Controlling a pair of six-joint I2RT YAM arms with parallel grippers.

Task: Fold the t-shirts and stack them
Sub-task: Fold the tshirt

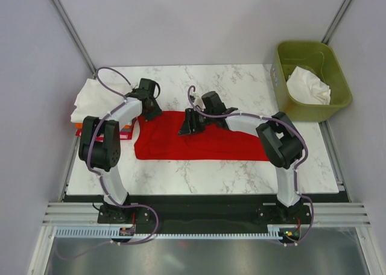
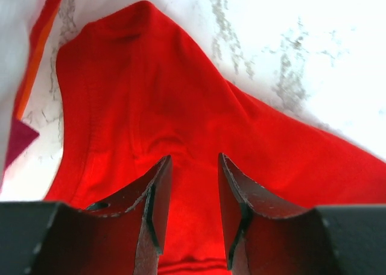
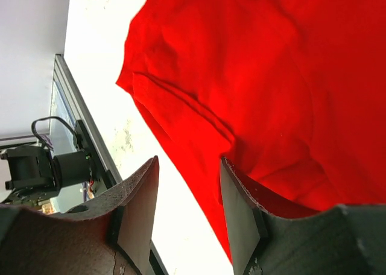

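A bright red t-shirt (image 1: pixel 199 143) lies spread flat on the marble table (image 1: pixel 199 172). My left gripper (image 1: pixel 149 111) hovers over its far-left corner. In the left wrist view that gripper (image 2: pixel 195 157) is open, with loose red cloth (image 2: pixel 151 94) lying below the gap. My right gripper (image 1: pixel 186 127) is over the shirt's upper middle. In the right wrist view it (image 3: pixel 189 159) is open above an edge of the red t-shirt (image 3: pixel 253 76), gripping nothing. At the table's left edge sits a stack with a white t-shirt (image 1: pixel 90 97) on top and orange and dark red ones (image 1: pixel 126 132) under it.
An olive-green bin (image 1: pixel 338 76) stands off the table's far-right corner with white cloth (image 1: pixel 309 85) inside. The stack's orange edge (image 2: pixel 36 52) and a dark red corner (image 2: pixel 21 136) lie just left of the left gripper. Grey walls close in the sides.
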